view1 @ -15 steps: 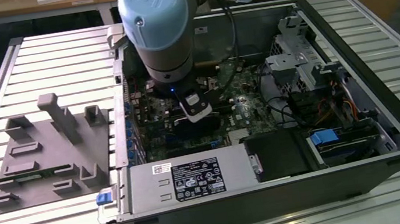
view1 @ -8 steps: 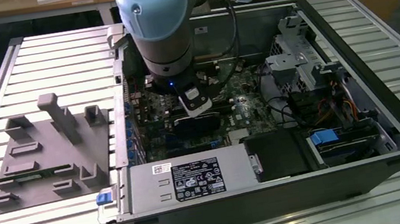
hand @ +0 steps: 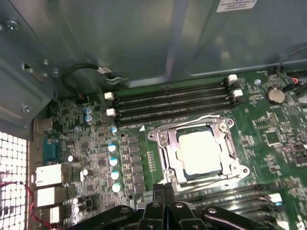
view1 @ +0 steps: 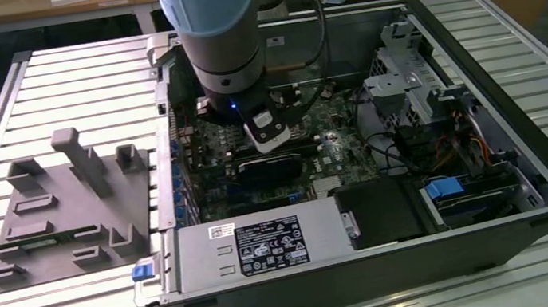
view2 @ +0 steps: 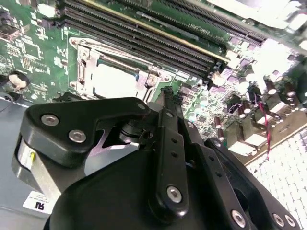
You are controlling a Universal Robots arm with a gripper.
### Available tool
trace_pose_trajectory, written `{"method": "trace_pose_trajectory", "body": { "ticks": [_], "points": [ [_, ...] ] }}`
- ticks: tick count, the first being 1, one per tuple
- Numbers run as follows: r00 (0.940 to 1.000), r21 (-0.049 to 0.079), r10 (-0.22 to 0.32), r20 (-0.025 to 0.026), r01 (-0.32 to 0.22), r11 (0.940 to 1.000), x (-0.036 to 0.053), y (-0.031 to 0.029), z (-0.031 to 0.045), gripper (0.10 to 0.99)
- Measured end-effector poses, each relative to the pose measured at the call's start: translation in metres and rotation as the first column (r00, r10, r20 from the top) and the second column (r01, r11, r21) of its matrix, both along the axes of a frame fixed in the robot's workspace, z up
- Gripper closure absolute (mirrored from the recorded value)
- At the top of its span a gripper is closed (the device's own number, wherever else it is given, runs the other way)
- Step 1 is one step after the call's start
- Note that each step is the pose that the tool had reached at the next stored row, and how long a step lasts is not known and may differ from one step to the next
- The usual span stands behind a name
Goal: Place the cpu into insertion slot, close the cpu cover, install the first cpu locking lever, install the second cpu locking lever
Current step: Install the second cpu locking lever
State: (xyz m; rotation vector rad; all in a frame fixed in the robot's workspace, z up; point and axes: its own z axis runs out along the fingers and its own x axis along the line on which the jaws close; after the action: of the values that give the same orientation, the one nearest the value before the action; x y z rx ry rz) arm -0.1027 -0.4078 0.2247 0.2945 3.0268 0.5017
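A: Cpu (hand: 200,152) sits flat in the insertion slot (hand: 169,165) on the green board, and the cpu cover (hand: 225,143) lies down around it, its silver frame showing the chip through the window.

B: And the surroundings?

A: In the exterior view the computer case (view1: 533,165) lies open on a slatted metal table (view1: 81,84), with a grey holder block (view1: 72,206) on the exterior view's left. Wooden desks (view1: 18,12) stand at the far side of the room.

B: Where is the gripper?

A: The gripper (hand: 164,188) hangs inside the case just above the board, right beside the socket's near edge. Its two black fingers (view2: 169,103) are pressed together, clenched with nothing between them.

B: Does it touch the socket?

A: I cannot tell; in both wrist views the tips end close to the frame's rim. Long black memory slots (hand: 172,98) run along the far side of the socket, and more on the near side.
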Motion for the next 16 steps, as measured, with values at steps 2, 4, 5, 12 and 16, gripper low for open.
{"method": "trace_pose_trajectory", "body": {
  "ticks": [2,4,5,12,16],
  "points": [
    [1.0,-0.02,-0.002,-0.0001,0.002,0.9998,0.0003,0.0,0.0028,0.984],
    [1.0,-0.038,-0.005,0.0001,0.005,0.9993,0.0014,0.0,0.004,0.984],
    [1.0,-0.044,-0.006,0.0001,0.006,0.999,0.0024,0.0,0.0041,0.984],
    [0.9999,-0.068,-0.013,-0.0003,0.013,0.9976,0.0159,0.0,0.004,0.984],
    [0.9998,-0.085,-0.018,-0.001,0.018,0.9962,0.025,0.0001,0.004,0.984]
  ]
}}
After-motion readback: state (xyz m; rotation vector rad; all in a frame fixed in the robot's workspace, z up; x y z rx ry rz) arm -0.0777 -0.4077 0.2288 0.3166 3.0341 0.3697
